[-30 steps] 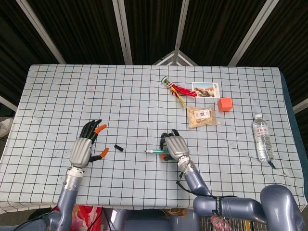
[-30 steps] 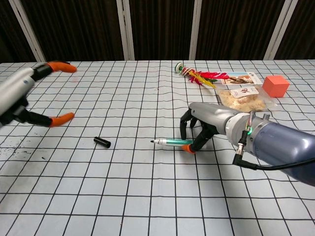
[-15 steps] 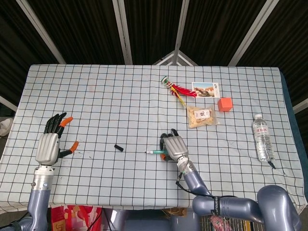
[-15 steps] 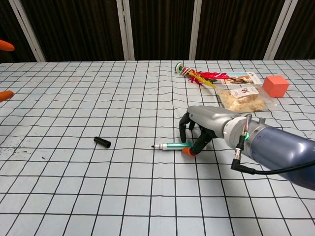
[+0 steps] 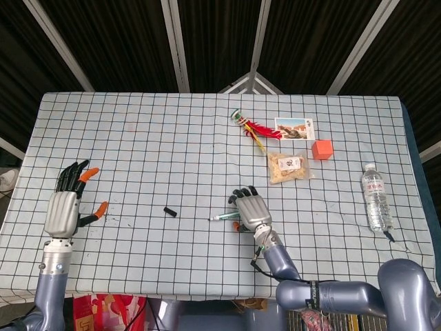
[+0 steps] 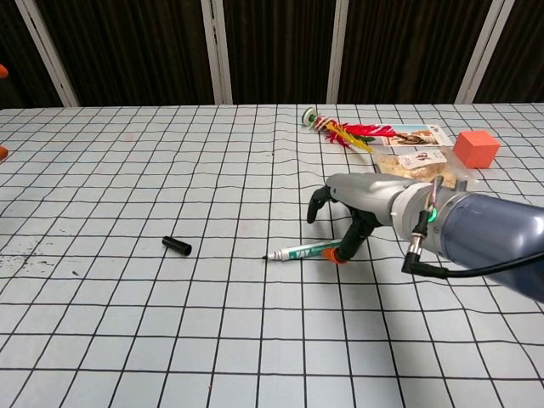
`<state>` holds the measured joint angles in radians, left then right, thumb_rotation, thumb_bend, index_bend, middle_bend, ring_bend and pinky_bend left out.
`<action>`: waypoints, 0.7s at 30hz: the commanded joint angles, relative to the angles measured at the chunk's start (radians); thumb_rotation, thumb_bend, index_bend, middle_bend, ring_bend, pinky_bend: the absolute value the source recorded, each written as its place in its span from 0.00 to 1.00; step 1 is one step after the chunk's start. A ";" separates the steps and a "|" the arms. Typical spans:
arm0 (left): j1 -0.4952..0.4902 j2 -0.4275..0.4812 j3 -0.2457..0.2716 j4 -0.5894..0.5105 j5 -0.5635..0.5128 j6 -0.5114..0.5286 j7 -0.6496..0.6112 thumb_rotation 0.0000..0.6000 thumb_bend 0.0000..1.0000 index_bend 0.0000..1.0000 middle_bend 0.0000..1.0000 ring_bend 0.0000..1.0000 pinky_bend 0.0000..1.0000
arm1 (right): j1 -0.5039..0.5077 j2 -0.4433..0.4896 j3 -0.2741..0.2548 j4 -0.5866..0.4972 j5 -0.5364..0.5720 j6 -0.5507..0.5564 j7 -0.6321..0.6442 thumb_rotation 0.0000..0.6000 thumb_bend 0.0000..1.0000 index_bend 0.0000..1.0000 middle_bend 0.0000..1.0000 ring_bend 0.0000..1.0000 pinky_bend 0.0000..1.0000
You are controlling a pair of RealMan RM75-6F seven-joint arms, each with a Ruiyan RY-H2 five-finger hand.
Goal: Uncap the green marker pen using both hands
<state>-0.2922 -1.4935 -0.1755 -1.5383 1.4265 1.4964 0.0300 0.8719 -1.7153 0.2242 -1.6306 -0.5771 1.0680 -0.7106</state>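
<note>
Chest view, right hand: arched over table, fingers spread, orange thumb tip touching marker's rear end; no grip visible
Green marker pen: uncapped, flat on checked cloth just below right hand, tip pointing away toward cap
Black cap: well apart, between both hands
Left hand: far side, open, holding nothing

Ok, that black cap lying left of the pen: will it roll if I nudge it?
Probably. The black cap looks like a small cylinder lying on its side on the flat tablecloth, so it may roll. It likely weighs little and could skid or flick away.
</note>
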 commanded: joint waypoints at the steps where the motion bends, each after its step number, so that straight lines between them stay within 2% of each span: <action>1: 0.009 0.019 -0.005 -0.010 0.003 0.014 -0.007 1.00 0.38 0.21 0.07 0.00 0.00 | -0.014 0.054 0.018 -0.076 -0.020 0.028 0.023 1.00 0.47 0.29 0.17 0.12 0.03; 6: 0.039 0.083 0.002 -0.025 -0.012 0.024 0.009 1.00 0.39 0.21 0.08 0.00 0.00 | -0.081 0.153 -0.011 -0.185 -0.124 0.114 0.064 1.00 0.47 0.29 0.17 0.15 0.03; 9: 0.064 0.146 0.029 -0.044 -0.033 0.005 0.056 1.00 0.40 0.21 0.08 0.00 0.00 | -0.164 0.225 -0.096 -0.216 -0.294 0.215 0.101 1.00 0.47 0.29 0.17 0.15 0.03; 12: 0.085 0.180 0.056 -0.051 -0.037 0.002 0.096 1.00 0.40 0.20 0.08 0.00 0.00 | -0.245 0.271 -0.178 -0.169 -0.448 0.328 0.129 1.00 0.47 0.29 0.16 0.15 0.03; 15: 0.106 0.199 0.084 -0.037 -0.023 0.011 0.126 1.00 0.40 0.20 0.09 0.00 0.00 | -0.321 0.325 -0.241 -0.114 -0.522 0.390 0.178 1.00 0.47 0.29 0.17 0.15 0.03; 21: 0.136 0.217 0.104 -0.016 -0.011 0.031 0.116 1.00 0.40 0.18 0.07 0.00 0.00 | -0.440 0.446 -0.286 -0.015 -0.573 0.429 0.374 1.00 0.47 0.27 0.16 0.15 0.03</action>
<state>-0.1609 -1.2796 -0.0731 -1.5567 1.4133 1.5237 0.1522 0.5041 -1.3412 -0.0210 -1.7110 -1.1086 1.4657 -0.4358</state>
